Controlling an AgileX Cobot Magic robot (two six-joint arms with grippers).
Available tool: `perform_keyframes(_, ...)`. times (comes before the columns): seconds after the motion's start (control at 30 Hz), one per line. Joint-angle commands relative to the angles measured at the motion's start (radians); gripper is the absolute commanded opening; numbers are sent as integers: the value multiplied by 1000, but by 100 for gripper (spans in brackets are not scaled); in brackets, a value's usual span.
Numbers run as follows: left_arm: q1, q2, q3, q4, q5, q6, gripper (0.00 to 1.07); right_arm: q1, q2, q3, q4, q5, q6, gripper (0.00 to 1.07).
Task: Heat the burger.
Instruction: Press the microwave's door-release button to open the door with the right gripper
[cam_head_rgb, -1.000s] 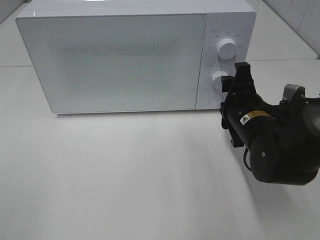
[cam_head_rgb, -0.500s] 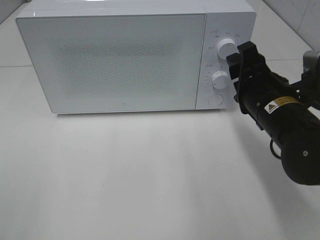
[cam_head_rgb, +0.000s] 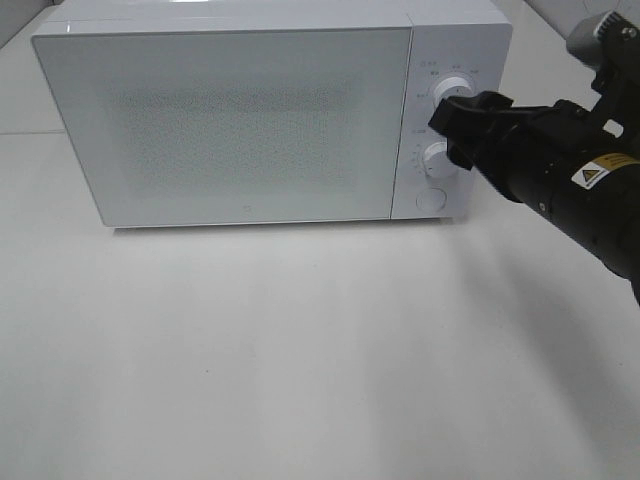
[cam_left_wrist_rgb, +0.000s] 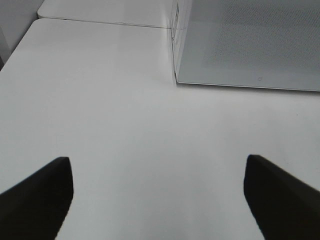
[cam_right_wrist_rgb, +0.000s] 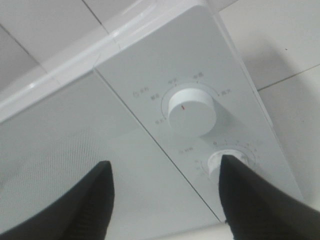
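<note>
Lab-like test setup, white microwave (cam_head_rgb: 240, 120) on plain white tabletop (cam_head_rgb: 300, 350)

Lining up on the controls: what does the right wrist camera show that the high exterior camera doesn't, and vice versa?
Only right wrist: the red pointer mark on the upper white round dial, and the open gap between the right gripper's black fingers. Only exterior high: the whole white box-shaped microwave, its small round white button under the dials. Both: the upper dial, the lower white round dial, the closed speckled door, the white table.
</note>
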Motion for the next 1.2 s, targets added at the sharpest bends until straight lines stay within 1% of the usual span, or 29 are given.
perform_keyframes(0.03,0,-17,1,-6,6,1,85,-3,-49,-2,-10,138,-161,60)
perform_keyframes(0.07,0,-17,1,-6,6,1,85,-3,-49,-2,-10,138,-161,60)
perform_keyframes(0.13,0,-17,1,-6,6,1,85,-39,-90,-4,-12,293,-230,66)
perform_keyframes(0.17,0,-17,1,-6,6,1,85,-39,-90,-4,-12,293,-230,66)
perform_keyframes(0.23,0,-17,1,-6,6,1,85,-74,-128,-4,-40,411,-293,73)
perform_keyframes(0.27,0,-17,1,-6,6,1,85,-74,-128,-4,-40,411,-293,73)
perform_keyframes(0.3,0,-17,1,-6,6,1,85,-81,-138,-4,-48,454,-311,75)
perform_keyframes(0.33,0,-17,1,-6,6,1,85,-99,-162,-10,-69,555,-350,79)
perform_keyframes(0.37,0,-17,1,-6,6,1,85,-99,-162,-10,-69,555,-350,79)
perform_keyframes(0.4,0,-17,1,-6,6,1,85,-109,-172,-15,-83,599,-358,80)
perform_keyframes(0.43,0,-17,1,-6,6,1,85,-130,-193,-31,-91,699,-375,79)
perform_keyframes(0.47,0,-17,1,-6,6,1,85,-130,-193,-31,-91,699,-375,79)
perform_keyframes(0.53,0,-17,1,-6,6,1,85,-163,-220,-61,-91,851,-391,77)
perform_keyframes(0.63,0,-17,1,-6,6,1,85,-176,-229,-73,-96,901,-394,76)
perform_keyframes(0.67,0,-17,1,-6,6,1,85,-197,-248,-92,-130,990,-392,76)
perform_keyframes(0.7,0,-17,1,-6,6,1,85,-204,-260,-103,-155,1033,-387,76)
perform_keyframes(0.73,0,-17,1,-6,6,1,85,-204,-260,-103,-155,1033,-387,76)
perform_keyframes(0.8,0,-17,1,-6,6,1,85,-222,-308,-152,-273,1181,-322,76)
perform_keyframes(0.83,0,-17,1,-6,6,1,85,-222,-308,-152,-273,1181,-322,76)
perform_keyframes(0.87,0,-17,1,-6,6,1,85,-223,-322,-166,-315,1220,-286,76)
perform_keyframes(0.9,0,-17,1,-6,6,1,85,-223,-349,-181,-400,1281,-217,76)
perform_keyframes(0.93,0,-17,1,-6,6,1,85,-223,-349,-181,-400,1281,-217,76)
perform_keyframes(0.97,0,-17,1,-6,6,1,85,-223,-366,-182,-440,1302,-182,76)
perform_keyframes(1.0,0,-17,1,-6,6,1,85,-223,-398,-182,-519,1352,-127,76)
perform_keyframes(1.03,0,-17,1,-6,6,1,85,-223,-398,-182,-519,1352,-127,76)
perform_keyframes(1.07,0,-17,1,-6,6,1,85,-223,-417,-182,-547,1380,-102,76)
perform_keyframes(1.1,0,-17,1,-6,6,1,85,-223,-458,-182,-595,1452,-67,76)
perform_keyframes(1.13,0,-17,1,-6,6,1,85,-223,-458,-182,-595,1452,-67,76)
perform_keyframes(1.2,0,-17,1,-6,6,1,85,-223,-514,-182,-646,1535,-44,76)
